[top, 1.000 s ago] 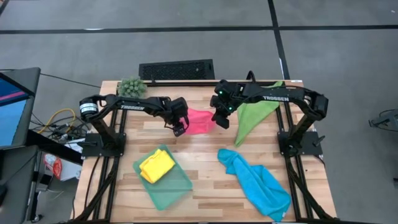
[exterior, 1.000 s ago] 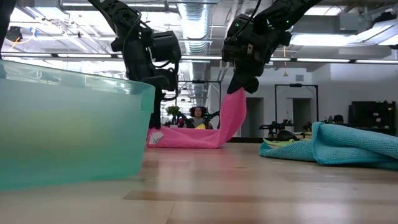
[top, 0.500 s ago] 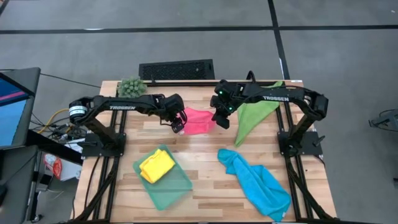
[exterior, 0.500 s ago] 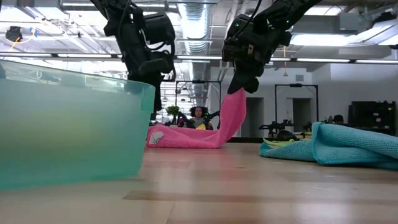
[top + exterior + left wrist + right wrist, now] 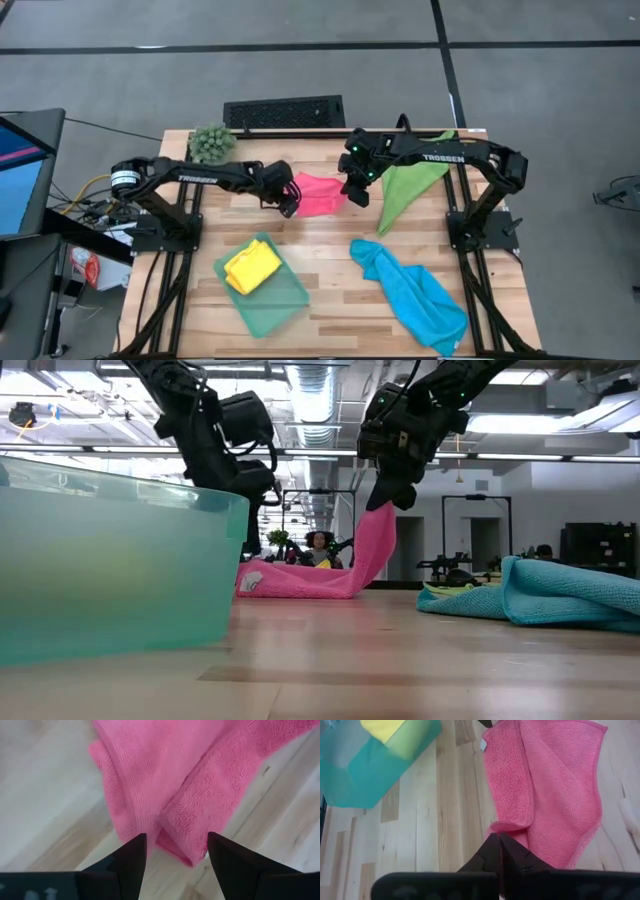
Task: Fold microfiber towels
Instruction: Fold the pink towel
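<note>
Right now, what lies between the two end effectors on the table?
The pink towel. In the high view it spans from the open left end effector to the right end effector, which is shut on its raised edge.

Two black jointed arms with white TROSSEN lettering; green lights glow on the right arm's wrist.

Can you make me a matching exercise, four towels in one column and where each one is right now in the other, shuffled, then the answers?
Towels:
1. yellow towel
2. pink towel
3. green towel
4. blue towel

Places:
A. loose on the table's near right part
B. under the right arm
C. in the teal tray
D. one edge pinched and lifted by the right gripper

Pairs: 1-C, 2-D, 3-B, 4-A
</note>
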Controlling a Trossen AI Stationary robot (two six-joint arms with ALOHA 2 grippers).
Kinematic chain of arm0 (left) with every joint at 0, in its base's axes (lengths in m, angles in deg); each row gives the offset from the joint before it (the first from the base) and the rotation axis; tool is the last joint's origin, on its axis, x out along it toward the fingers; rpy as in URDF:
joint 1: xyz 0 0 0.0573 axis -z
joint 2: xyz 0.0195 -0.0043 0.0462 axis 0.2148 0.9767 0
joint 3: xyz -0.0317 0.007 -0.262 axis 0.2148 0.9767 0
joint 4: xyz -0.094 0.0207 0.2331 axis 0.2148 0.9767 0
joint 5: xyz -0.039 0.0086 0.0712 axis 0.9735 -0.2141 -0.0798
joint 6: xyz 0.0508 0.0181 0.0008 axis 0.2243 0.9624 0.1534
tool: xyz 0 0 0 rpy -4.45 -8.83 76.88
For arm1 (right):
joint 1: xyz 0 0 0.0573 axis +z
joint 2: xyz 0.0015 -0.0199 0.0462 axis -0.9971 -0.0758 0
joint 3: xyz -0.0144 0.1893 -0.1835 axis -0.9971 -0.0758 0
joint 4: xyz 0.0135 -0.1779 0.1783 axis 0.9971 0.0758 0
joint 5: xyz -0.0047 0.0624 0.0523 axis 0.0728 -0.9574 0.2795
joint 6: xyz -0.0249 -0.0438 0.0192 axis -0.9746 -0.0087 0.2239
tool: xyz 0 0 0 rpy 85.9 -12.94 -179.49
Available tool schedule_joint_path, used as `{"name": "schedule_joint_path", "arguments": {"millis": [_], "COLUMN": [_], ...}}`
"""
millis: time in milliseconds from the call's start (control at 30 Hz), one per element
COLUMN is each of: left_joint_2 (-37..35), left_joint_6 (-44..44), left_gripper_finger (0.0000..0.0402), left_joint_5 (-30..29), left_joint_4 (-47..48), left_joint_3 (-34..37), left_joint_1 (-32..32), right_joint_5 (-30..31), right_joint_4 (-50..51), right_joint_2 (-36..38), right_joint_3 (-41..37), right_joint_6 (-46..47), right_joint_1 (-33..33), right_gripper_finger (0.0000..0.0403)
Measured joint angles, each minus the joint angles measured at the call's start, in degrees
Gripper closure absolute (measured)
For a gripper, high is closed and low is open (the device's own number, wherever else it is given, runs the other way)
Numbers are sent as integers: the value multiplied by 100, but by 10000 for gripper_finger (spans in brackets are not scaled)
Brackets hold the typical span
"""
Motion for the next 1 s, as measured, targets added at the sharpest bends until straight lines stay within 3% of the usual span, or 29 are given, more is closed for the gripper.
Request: {"name": "schedule_joint_path", "arguments": {"millis": [233, 567, 1000], "left_joint_2": [12, 127, 127], "left_joint_6": [134, 130, 331], "left_gripper_finger": [201, 213, 394], "left_joint_5": [-434, -441, -386], "left_joint_4": [-360, -389, -597], "left_joint_3": [22, 24, 24], "left_joint_1": [80, 72, 58], "right_joint_5": [-1, -2, -4], "right_joint_4": [1, -1, -1], "right_joint_2": [0, 0, -1], "right_joint_3": [2, 2, 1], "right_joint_6": [-4, -46, -100], "right_joint_1": [0, 0, 0], "right_gripper_finger": [386, 383, 384]}}
